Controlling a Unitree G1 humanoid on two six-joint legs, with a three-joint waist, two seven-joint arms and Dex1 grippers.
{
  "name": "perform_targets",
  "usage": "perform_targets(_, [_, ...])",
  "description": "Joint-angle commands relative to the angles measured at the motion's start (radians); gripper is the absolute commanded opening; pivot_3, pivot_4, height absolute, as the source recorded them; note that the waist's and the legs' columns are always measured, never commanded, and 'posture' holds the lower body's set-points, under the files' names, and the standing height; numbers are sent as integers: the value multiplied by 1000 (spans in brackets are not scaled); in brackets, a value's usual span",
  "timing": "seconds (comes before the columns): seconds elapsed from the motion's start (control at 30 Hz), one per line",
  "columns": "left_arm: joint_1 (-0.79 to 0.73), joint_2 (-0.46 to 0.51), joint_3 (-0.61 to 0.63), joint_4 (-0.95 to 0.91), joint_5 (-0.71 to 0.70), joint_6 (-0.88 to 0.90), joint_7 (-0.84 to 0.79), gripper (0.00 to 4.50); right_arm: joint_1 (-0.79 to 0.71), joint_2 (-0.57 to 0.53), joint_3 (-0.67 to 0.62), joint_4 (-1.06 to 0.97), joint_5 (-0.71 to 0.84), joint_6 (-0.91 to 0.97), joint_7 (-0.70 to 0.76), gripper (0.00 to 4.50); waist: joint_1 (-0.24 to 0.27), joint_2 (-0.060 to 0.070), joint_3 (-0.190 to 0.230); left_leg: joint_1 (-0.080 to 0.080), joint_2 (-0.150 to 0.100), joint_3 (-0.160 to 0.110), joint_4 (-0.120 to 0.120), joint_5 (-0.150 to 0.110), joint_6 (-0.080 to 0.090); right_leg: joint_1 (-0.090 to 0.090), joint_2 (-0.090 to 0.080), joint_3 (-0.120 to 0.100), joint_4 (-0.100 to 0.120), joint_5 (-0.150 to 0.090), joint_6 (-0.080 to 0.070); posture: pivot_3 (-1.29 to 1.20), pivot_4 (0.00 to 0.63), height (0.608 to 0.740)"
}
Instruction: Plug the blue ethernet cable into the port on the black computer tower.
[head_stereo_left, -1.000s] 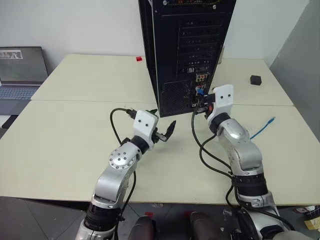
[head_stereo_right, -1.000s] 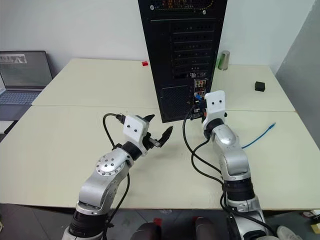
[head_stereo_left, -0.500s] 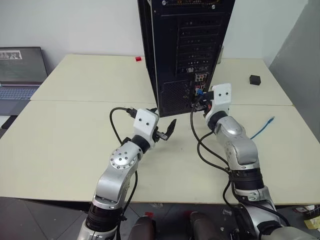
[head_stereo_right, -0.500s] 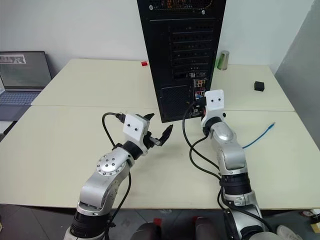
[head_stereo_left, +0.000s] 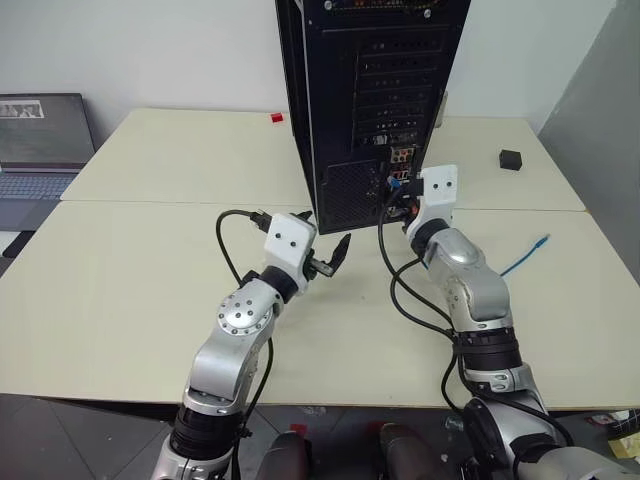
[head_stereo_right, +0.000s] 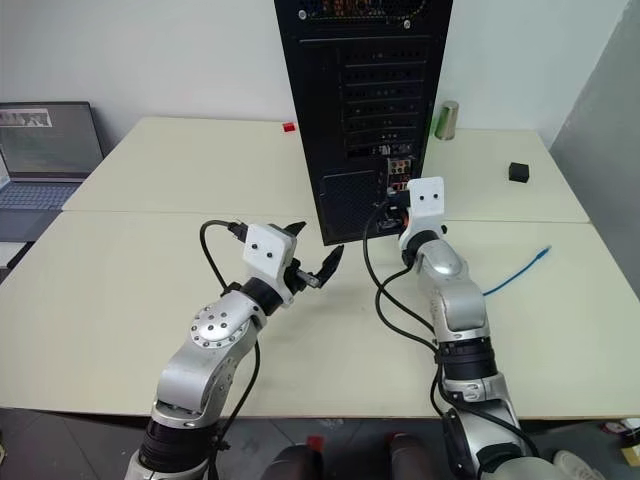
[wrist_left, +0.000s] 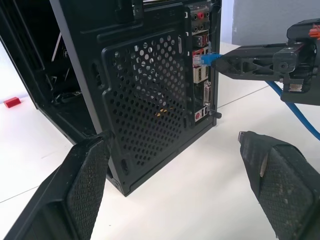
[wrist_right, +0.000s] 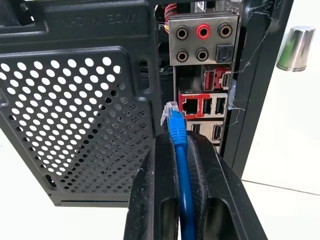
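Just short of the port (wrist_right: 190, 105), the right tool (wrist_right: 181, 150) grips the blue ethernet cable (wrist_right: 178, 137); left tool (head_stereo_left: 328, 252) spread.

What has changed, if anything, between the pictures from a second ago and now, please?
The right gripper, shut on the blue ethernet cable, has edged closer to the black computer tower's rear panel; the plug now sits just short of the port, not yet inserted. The left gripper stayed open and empty beside the tower, and the cable's free end remained on the table.
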Motion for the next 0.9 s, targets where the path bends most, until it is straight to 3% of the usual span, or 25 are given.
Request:
perform_targets(0.03, [-1,3,6,-34,5,-20,-1,4235,-17,4,-21,-30,12,-3,-15,0,0,0,0,0,0,0,0,0,0,0,0,0,0,0,0,0,150,740])
perform_targets(0.9, [-1,14,13,-33,-5,-23,-11,4235,-17,5,-30,-35,21,2,-25,0,0,0,0,0,0,0,0,0,0,0,0,0,0,0,0,0,150,740])
